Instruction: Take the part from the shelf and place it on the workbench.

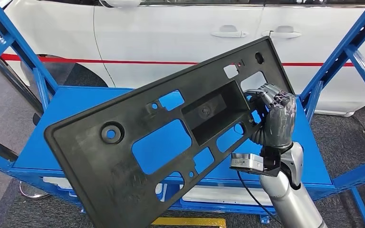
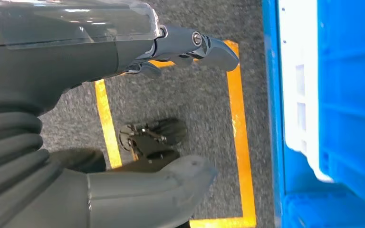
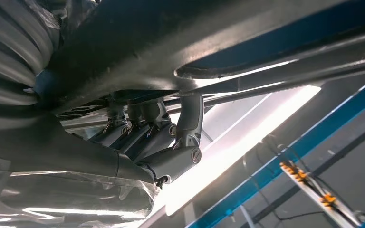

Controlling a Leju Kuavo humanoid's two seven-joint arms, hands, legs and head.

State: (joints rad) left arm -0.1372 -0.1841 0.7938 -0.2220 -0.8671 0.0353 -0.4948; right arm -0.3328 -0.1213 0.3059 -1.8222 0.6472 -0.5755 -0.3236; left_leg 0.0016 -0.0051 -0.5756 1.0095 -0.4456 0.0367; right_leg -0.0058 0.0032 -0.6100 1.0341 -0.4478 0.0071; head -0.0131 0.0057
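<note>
The right robot hand (image 1: 276, 114) grips the big flat black plastic part with holes (image 1: 161, 137) by its right end, fingers hooked over an edge, holding it tilted above the blue metal shelf (image 1: 66, 109). The left robot hand (image 2: 123, 118) hangs open over grey floor (image 2: 190, 95) with yellow lines (image 2: 240, 142).

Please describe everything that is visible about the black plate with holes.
The black plate is a long, flat panel of matte, plastic-looking material with rounded corners. It has several rectangular cut-outs, small round holes and a recessed box near its middle. It is held tilted above the blue shelf, its left end raised. The right hand grips it near the right end, fingers through an opening.
</note>
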